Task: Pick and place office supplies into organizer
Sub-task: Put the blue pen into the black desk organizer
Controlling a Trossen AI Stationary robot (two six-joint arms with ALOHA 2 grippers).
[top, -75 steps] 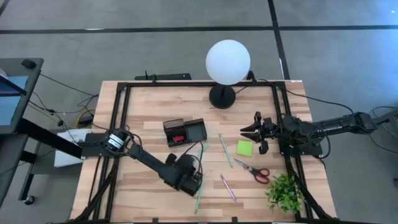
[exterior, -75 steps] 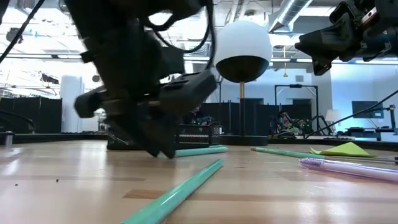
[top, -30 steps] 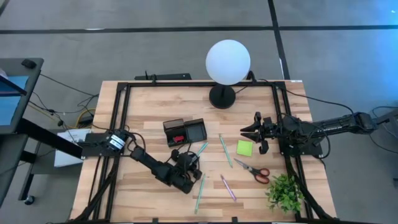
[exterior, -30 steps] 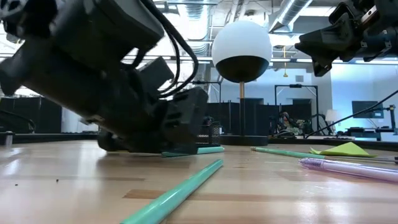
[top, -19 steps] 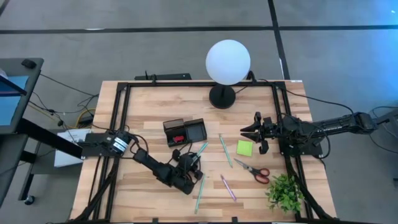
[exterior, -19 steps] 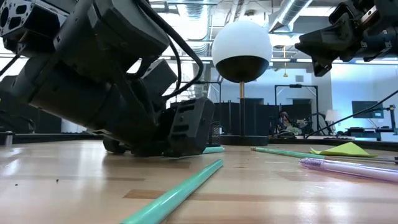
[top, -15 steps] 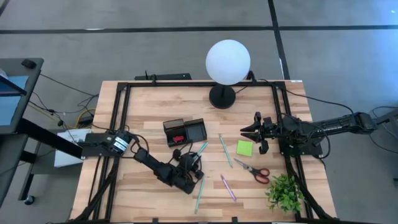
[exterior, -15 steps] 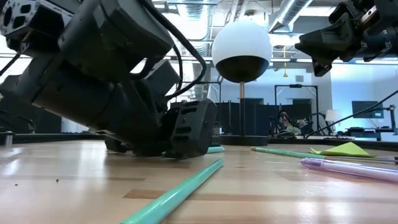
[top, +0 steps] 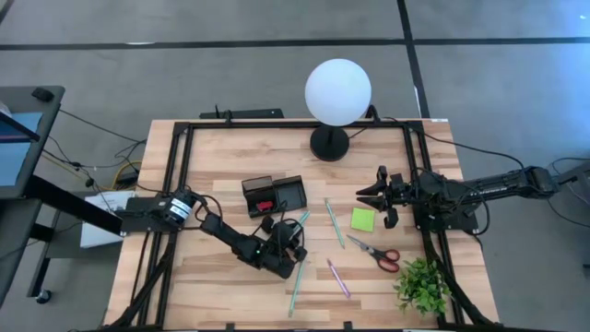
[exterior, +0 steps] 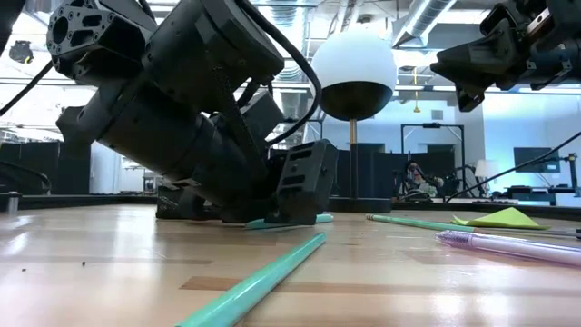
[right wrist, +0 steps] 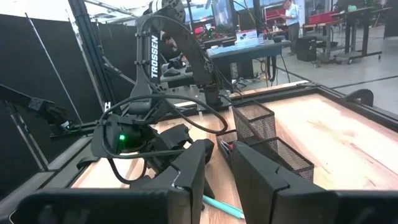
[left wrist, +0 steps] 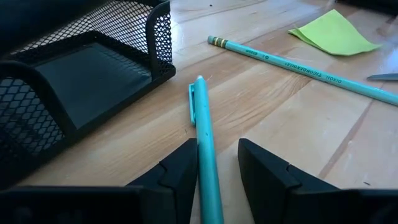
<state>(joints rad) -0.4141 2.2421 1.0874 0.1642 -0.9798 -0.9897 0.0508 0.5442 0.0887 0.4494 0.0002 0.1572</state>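
Left end effector [left wrist: 217,165] of mine sits low on the bench [top: 230,161], its two fingers spread a little with the teal pen [left wrist: 205,143] running between them; from the wrist view I see a gap on the far finger's side, so I would call it straddling the pen rather than pinching it, though the contact itself is partly hidden. The pen's clip end points toward the organizer [left wrist: 81,81], which stands just beside it with its nearest mesh compartment bare.

My worries from here are these. If I close off-centre, the round barrel may roll or squirt out along the wood instead of seating. The fingers straddle the pen toward one end rather than its middle, so on a lift the long free part could droop and pivot in the grip. The mesh wall is near the pen's tip; a tilted pen could catch on that rim and shove the light tray along the bench, or tip out over it. A second teal pen [top: 295,284] lies near my wrist, and the pencil [left wrist: 298,65] lies not far ahead, so a wide sweep could knock either.

My right end effector [top: 376,196] hangs above the lime sticky pad [top: 362,219], fingers apart and carrying nothing, well clear of this work.
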